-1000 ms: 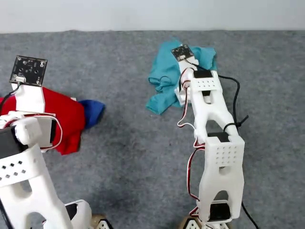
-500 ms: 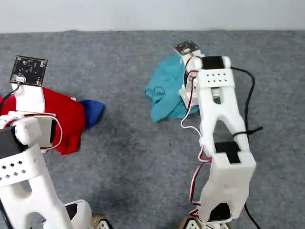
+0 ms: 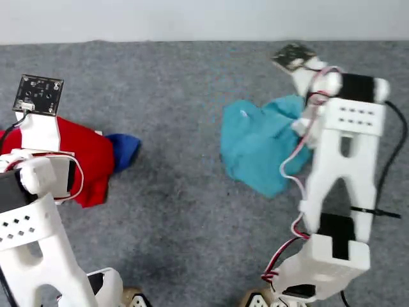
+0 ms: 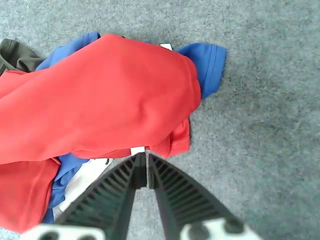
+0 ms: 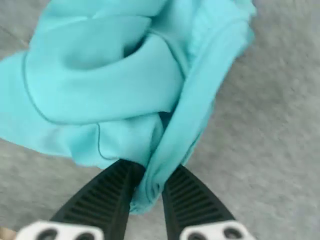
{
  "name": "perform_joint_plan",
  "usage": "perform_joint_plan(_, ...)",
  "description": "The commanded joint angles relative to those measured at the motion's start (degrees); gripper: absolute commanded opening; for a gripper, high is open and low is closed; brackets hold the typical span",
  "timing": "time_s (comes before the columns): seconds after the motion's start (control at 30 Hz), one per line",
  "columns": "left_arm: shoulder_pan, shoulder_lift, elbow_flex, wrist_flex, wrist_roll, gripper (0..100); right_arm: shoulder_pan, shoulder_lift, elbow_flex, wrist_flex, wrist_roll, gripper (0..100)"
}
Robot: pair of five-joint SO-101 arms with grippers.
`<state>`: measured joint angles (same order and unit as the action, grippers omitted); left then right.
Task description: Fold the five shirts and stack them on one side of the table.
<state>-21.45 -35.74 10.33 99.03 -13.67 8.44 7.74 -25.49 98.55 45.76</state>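
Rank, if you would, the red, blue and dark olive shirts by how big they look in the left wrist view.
1. red shirt, by far the largest.
2. blue shirt, mostly covered by the red one.
3. dark olive shirt, just a corner at the picture's edge.

Plain turquoise shirt (image 3: 259, 144) lying on mottled grey counter (image 3: 172, 217), plain red shirt (image 3: 94, 160) covering a blue shirt (image 3: 125, 148), dark olive cloth (image 4: 16, 53) peeking out

Shirt pile (image 3: 89, 160) at table's (image 3: 185, 217) left edge; single shirt (image 3: 259, 144) right of centre, pinched between right fingers (image 5: 107, 192).
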Motion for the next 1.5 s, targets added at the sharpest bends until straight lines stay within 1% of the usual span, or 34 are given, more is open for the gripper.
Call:
perform_joint_plan(0.0,0.4,-1.6,-0.5,-0.7,0.2,2,5.2,-1.2,-2.1,-0.5,3.6,1.7)
perform_joint_plan(0.07,0.4,-1.6,-0.5,-0.6,0.2,2,6.5,-1.5,-2.1,1.2,3.7,7.5)
perform_joint_plan(0.2,0.5,-1.6,-0.4,-0.6,0.2,2,7.6,-2.9,-1.9,4.3,3.5,26.6)
perform_joint_plan(0.27,0.5,-1.6,-0.4,-0.6,0.2,2,8.7,-4.4,-1.9,4.3,3.3,29.7)
perform_joint_plan(0.43,0.5,-1.6,-0.4,-0.6,0.2,2,10.2,-9.5,-1.6,4.4,3.2,29.6)
perform_joint_plan(0.53,0.5,-1.6,-0.4,-0.6,0.2,2,11.2,-13.3,3.3,4.5,3.2,29.5)
perform_joint_plan(0.63,0.5,-1.6,-0.3,-0.6,0.2,2,11.6,-18.9,15.6,4.5,3.2,28.7)
perform_joint_plan(0.8,0.5,-1.5,-0.3,-0.6,0.2,2,10.5,-27.9,37.8,4.3,3.1,17.3)
perform_joint_plan(0.87,0.5,-1.5,-0.1,-0.6,0.2,2,9.6,-30.4,45.4,4.2,3.0,15.2)
perform_joint_plan(1.0,0.5,-1.5,2.2,-0.7,0.2,2,8.1,-32.2,56.0,1.2,1.4,15.0)
perform_joint_plan(1.13,0.5,-1.5,3.3,-0.7,0.2,2,8.0,-32.2,63.4,-6.9,0.4,14.9)
perform_joint_plan(1.3,0.5,-1.5,3.3,-1.1,0.2,2,8.0,-32.1,68.7,-13.8,0.4,15.2)
perform_joint_plan(1.37,0.5,-1.5,3.3,-1.1,0.2,2,8.0,-32.1,69.7,-15.6,0.5,17.7)
perform_joint_plan(1.47,0.5,-1.5,3.3,-1.1,0.2,2,8.3,-32.1,69.8,-17.1,0.5,24.0)
